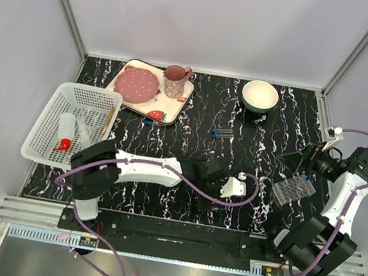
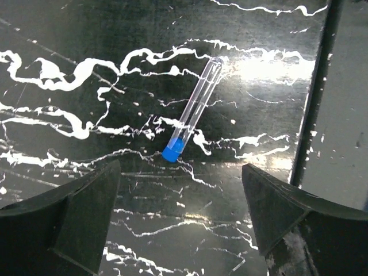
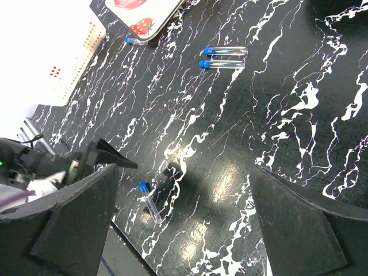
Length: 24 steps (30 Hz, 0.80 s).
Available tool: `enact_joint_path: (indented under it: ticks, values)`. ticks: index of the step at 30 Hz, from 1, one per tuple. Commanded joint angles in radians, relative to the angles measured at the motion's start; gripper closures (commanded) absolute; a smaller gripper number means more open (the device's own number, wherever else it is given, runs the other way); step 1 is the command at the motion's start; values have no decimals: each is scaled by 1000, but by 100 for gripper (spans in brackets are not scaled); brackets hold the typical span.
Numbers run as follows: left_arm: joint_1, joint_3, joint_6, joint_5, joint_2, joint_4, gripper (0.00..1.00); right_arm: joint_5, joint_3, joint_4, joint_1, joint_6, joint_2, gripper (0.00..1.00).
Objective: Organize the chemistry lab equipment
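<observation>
- White basket (image 1: 56, 98) at the left side of the table (image 1: 195, 108). It holds the squeeze bottle (image 1: 65, 135), red nozzle toward the near rim, and the thin sticks (image 1: 107, 122) along its right wall. Other clear pieces in it are too faint to name.
- Strawberry tray (image 1: 175, 105) at the back, just right of the basket, carries a pink plate (image 1: 136, 85) and a cup (image 1: 174, 80). Can't tell what's in the cup.
- White bowl (image 1: 259, 95) at back right, on its own. Its contents aren't readable.
- Tube rack (image 1: 293, 190) lies flat on the table beside the right arm. Can't tell if any hole is filled.
- Pair of test tubes (image 3: 224, 57) lie side by side mid-table, blue caps on the same end, loose on the surface.
- Lone tube (image 3: 136, 41) lies just beside the tray's near edge.
- Left gripper (image 2: 181, 195): jaws spread wide, nothing between them. It sits low over the table centre — test tube (image 2: 192, 109) lies on the marble just ahead of the fingers, blue cap toward them, not touched.
- Right gripper (image 3: 184, 213): jaws wide apart, holding nothing, raised above the table near the rack.
</observation>
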<state>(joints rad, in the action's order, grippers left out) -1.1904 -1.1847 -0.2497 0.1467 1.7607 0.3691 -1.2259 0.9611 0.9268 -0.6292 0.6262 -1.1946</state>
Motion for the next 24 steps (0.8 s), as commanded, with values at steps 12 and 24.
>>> enact_joint_path:
  ticks: [12, 24]
  values:
    - [-69, -162, -85, -74, 189, -33, 32, -38, -19, -80, -1, -57, 18, 0]
    - [-80, -158, -20, -239, 232, -33, 79, -30, -25, -86, -1, -62, 36, 0]
